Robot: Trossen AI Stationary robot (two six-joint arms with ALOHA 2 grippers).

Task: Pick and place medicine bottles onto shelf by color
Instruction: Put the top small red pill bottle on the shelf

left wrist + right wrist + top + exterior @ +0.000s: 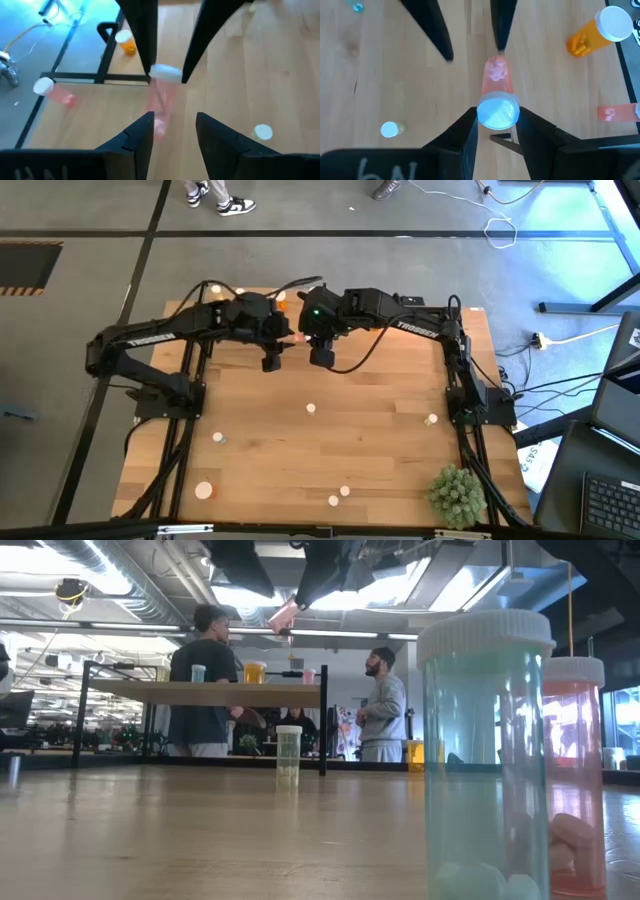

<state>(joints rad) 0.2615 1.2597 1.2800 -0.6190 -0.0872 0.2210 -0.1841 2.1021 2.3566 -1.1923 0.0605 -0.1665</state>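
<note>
The pale green bottle (485,770) at the worktop's near edge is safe, but the pink bottle (497,75), aloft near the far edge, could drop if the right gripper (497,117), clamped on its cap, releases while the left gripper (174,120) stands wider than its base.

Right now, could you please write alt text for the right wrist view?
The right gripper holds a pink bottle by its white-capped end above a light wood surface, with the left gripper at the bottle's far end. An orange bottle and a second pink bottle lie nearby.
</note>
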